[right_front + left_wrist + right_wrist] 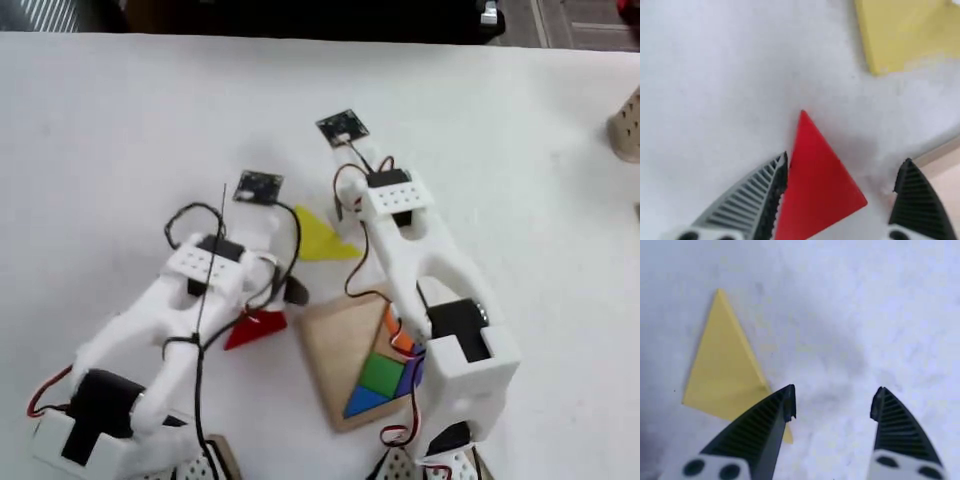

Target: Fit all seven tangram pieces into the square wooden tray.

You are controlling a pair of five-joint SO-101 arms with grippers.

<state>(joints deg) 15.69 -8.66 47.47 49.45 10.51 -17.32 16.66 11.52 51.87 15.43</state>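
The white table (120, 120) lies under both pairs of jaws, its bare surface showing between them and ahead of them. A tan perforated object (627, 125) stands at the table's edge, well apart from the jaws, out to the right of the right-hand pair. Far ahead of the jaws, beyond the table's far edge, runs a dark band of the room (300, 15).

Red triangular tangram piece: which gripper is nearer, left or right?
Left. The open left gripper straddles the red triangular piece. The open right gripper is by a corner of the yellow triangular piece, farther off.
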